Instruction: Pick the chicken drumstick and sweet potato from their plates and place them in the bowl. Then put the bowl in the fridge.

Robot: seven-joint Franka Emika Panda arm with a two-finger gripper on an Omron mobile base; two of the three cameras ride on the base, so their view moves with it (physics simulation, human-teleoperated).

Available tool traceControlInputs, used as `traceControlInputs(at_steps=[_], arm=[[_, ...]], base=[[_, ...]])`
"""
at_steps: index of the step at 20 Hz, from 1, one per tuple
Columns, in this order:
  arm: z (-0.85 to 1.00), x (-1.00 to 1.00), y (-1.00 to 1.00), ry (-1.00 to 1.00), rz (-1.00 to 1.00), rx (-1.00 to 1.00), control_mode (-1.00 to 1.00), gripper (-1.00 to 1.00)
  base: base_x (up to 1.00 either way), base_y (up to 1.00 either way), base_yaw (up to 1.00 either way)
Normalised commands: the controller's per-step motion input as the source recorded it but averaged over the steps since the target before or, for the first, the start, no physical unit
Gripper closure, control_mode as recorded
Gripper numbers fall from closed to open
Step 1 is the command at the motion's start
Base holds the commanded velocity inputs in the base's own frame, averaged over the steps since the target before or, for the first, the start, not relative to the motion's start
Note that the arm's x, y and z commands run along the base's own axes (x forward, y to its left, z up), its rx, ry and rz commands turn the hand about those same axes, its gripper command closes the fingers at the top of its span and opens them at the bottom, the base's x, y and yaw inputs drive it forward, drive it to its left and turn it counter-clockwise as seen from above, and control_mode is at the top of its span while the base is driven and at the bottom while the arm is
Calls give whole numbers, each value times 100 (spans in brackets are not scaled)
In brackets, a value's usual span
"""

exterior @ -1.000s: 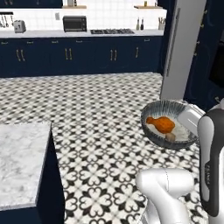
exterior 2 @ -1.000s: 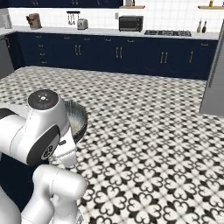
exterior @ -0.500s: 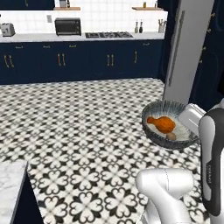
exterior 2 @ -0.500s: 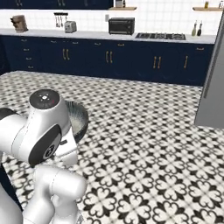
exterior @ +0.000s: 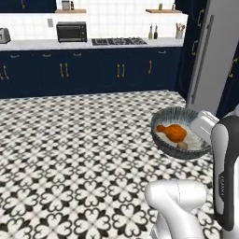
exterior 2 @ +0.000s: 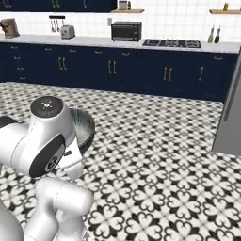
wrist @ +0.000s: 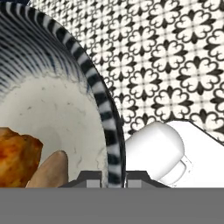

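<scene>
Grey-blue bowl (exterior: 181, 139), centre right of frame, holds the chicken drumstick (exterior: 172, 132) and sweet potato (exterior: 182, 145). Gripper (wrist: 113, 180) clamps the bowl rim. Step: transport to fridge (exterior: 212, 58), upper right; its door must be opened next.

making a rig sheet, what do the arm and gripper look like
The arm is glossy white, built of rounded tubular links with dark grey joint bands. One joint cap is a dark disc with small markings. The gripper ends in two small dark grey blocky fingertips. No loose cables are visible.
</scene>
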Motion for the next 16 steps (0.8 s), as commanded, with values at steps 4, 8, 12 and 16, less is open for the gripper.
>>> traceControlInputs(at_steps=[4,8,12,16], arm=[[0,0,0,0,0,0,100,100],[0,0,0,0,0,0,100,100],[0,0,0,0,0,0,100,100],[0,0,0,0,0,0,100,100]], base=[[100,19,-4],[100,20,-4],[100,9,-2],[100,55,-13]])
